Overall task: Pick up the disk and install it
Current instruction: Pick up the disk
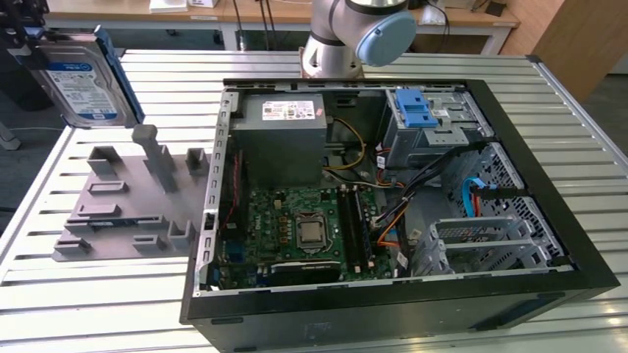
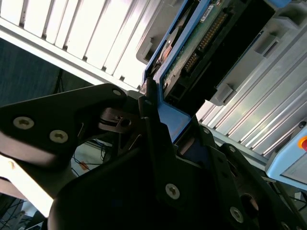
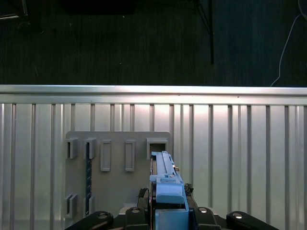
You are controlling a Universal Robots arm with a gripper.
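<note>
The disk [image 1: 84,77], a silver drive with a white-and-blue label in a blue bracket, hangs tilted in the air at the exterior view's upper left, above the grey holder plate [image 1: 128,198]. My gripper [image 1: 25,37] is shut on its upper end. In the second wrist view the black fingers of the gripper [image 2: 163,120] clamp the blue bracket of the disk [image 2: 201,43], whose circuit-board side faces the camera. In the first wrist view the disk [image 3: 165,177] shows edge-on above the gripper [image 3: 165,213], with the holder plate [image 3: 115,167] beneath.
The open black computer case [image 1: 549,184] lies on the slatted metal table [image 1: 98,309] at the exterior view's right. Inside are a grey power-supply box [image 1: 284,132], a motherboard [image 1: 304,228], cables and a silver cage with a blue latch [image 1: 432,118]. The arm's base [image 1: 343,37] stands behind the case.
</note>
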